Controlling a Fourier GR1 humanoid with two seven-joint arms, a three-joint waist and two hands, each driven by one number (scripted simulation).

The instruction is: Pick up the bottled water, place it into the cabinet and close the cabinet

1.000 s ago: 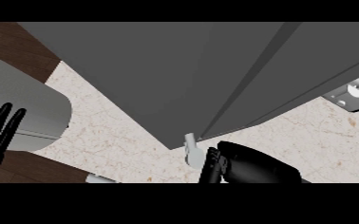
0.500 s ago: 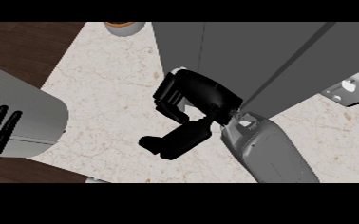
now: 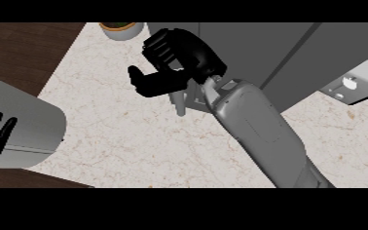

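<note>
Overhead, the right hand [image 3: 176, 61] lies against the plain dark grey cabinet [image 3: 251, 48], fingers curled on nothing visible, thumb stuck out. Just below it, the cabinet's pale handle [image 3: 180, 103] runs lengthwise up the view. The left hand [image 3: 7, 126] rests open at the left edge.

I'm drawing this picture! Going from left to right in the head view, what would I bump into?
Left hand at the edge → small round pot → right hand → pale fitting at the far right.
</note>
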